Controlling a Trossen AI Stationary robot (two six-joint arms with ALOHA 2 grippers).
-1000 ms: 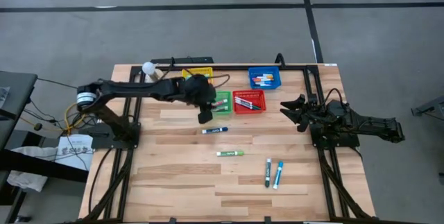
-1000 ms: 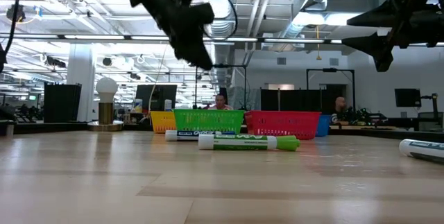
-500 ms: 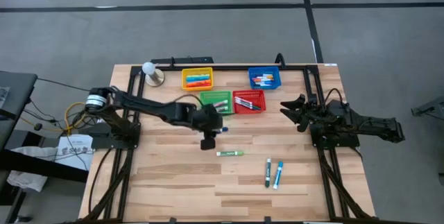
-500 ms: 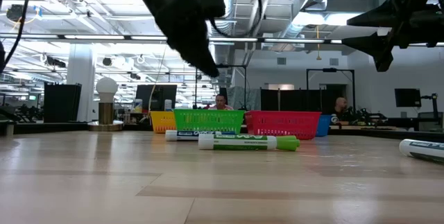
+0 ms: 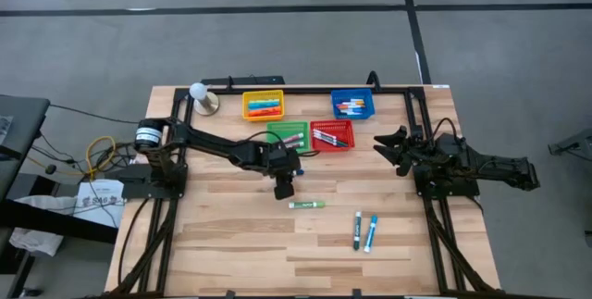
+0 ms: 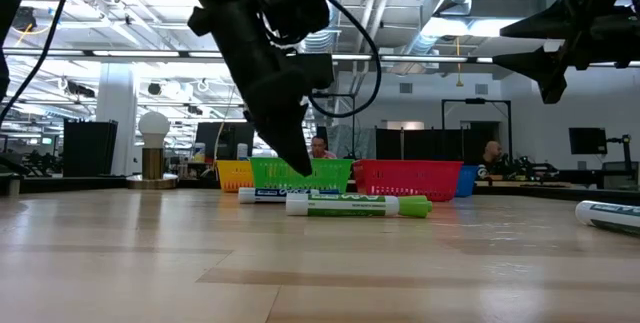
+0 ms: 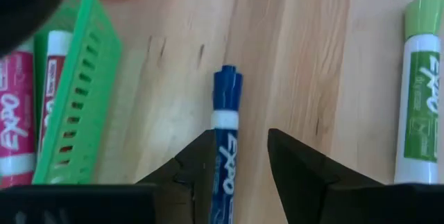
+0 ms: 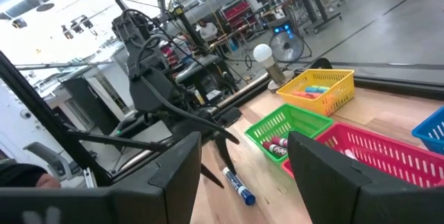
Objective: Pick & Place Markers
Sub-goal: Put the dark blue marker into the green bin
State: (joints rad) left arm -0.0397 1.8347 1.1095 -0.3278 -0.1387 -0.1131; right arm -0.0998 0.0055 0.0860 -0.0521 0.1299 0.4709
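The wooden surface [image 5: 231, 243] carries four small baskets near its far edge: a yellow basket [image 5: 263, 105], a blue basket [image 5: 353, 105], a green basket [image 5: 289, 135] and a red basket [image 5: 332, 135], each with markers inside. The left arm reaches across the middle of the surface, its left gripper [image 7: 239, 156] lowered over a blue marker [image 7: 225, 134] that lies just in front of the green basket. Its fingers [image 7: 198, 165] stand apart on either side of the marker's body, not clamped on it. A green marker [image 5: 306, 205] lies close by. Nearer the front edge, a second green marker [image 5: 357, 230] and a light blue marker [image 5: 371, 233] lie side by side. The right gripper [image 5: 384, 150] waits above the right side of the surface, its fingers about half open and holding nothing.
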